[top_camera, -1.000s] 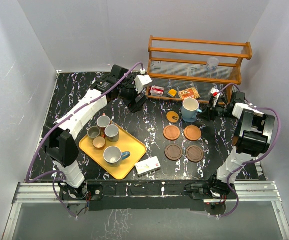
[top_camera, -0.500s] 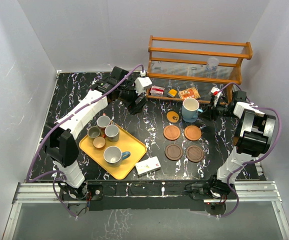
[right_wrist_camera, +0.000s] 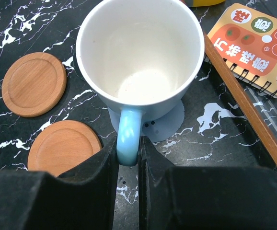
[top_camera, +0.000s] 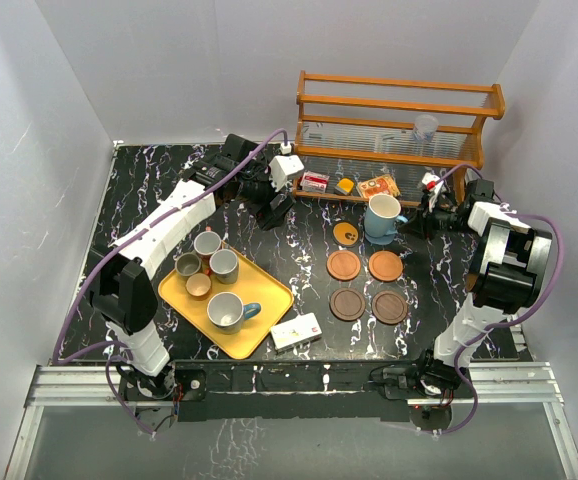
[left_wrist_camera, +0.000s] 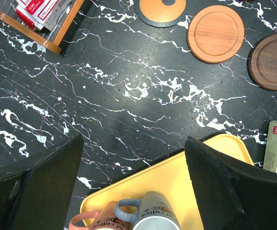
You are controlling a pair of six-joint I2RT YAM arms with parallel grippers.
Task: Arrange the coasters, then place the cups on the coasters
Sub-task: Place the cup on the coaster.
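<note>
Done: coasters [top_camera: 345,265] laid out, light blue cup [right_wrist_camera: 138,57] on grey-blue coaster [right_wrist_camera: 169,120] | right hand [right_wrist_camera: 128,149] clamped on its handle | left hand [left_wrist_camera: 133,163] apart, empty | to do: five cups [top_camera: 224,265] on tray [top_camera: 269,290]

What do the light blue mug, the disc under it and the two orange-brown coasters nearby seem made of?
The light blue mug: probably glazed ceramic, glossy, smooth white inside. The grey-blue coaster under it: thin, matte, perhaps silicone or rubber; unclear. The orange-brown coasters: likely wood, satin finish, faint grain and raised rim.
</note>
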